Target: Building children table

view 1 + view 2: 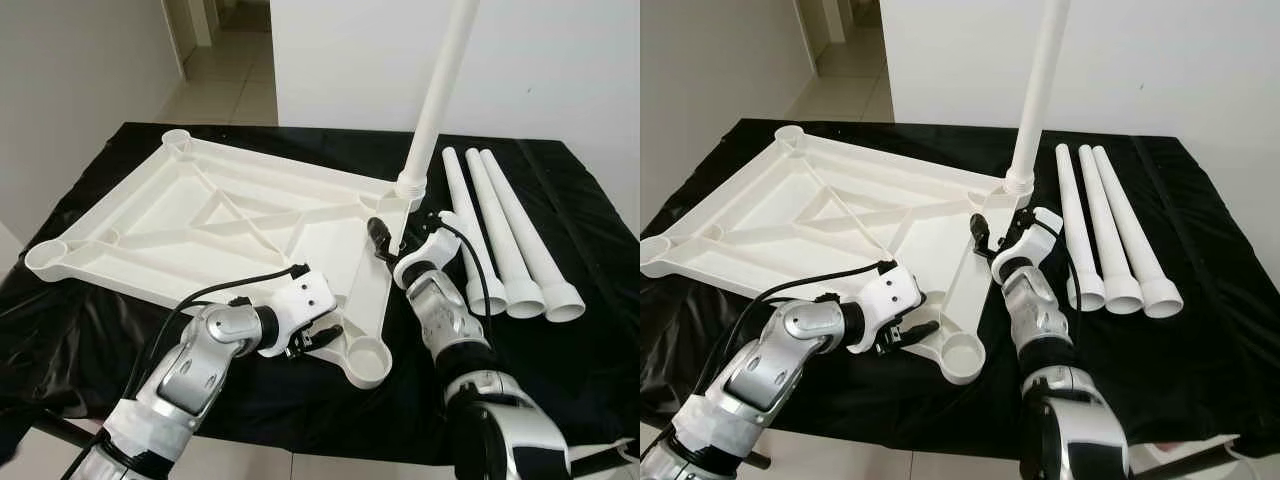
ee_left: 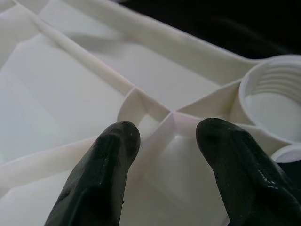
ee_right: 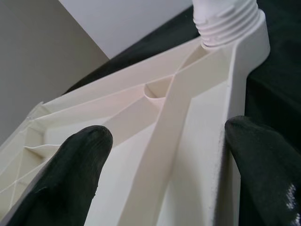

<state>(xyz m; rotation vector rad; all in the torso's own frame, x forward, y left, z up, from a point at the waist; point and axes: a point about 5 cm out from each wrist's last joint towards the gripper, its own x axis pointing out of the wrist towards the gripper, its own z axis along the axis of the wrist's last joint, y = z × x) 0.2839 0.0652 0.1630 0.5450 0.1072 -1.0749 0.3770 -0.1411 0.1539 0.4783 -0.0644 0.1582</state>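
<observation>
The white tabletop [image 1: 180, 215] lies upside down on the black-covered table, ribs facing up. One white leg [image 1: 440, 90] stands upright, screwed into the far right corner socket [image 3: 228, 21]. My left gripper [image 1: 320, 335] is open at the near right corner, its fingers [image 2: 108, 165] held just above a rib junction beside the empty threaded socket [image 2: 273, 101]. My right gripper [image 1: 390, 245] is open just in front of the upright leg's base, its fingers spread across the tabletop's right edge rim [image 3: 216, 155].
Three loose white legs [image 1: 505, 240] lie side by side on the black cloth [image 1: 590, 350] to the right of the tabletop. Empty sockets sit at the left corner [image 1: 45, 257] and far corner [image 1: 176, 140]. A white wall stands behind the table.
</observation>
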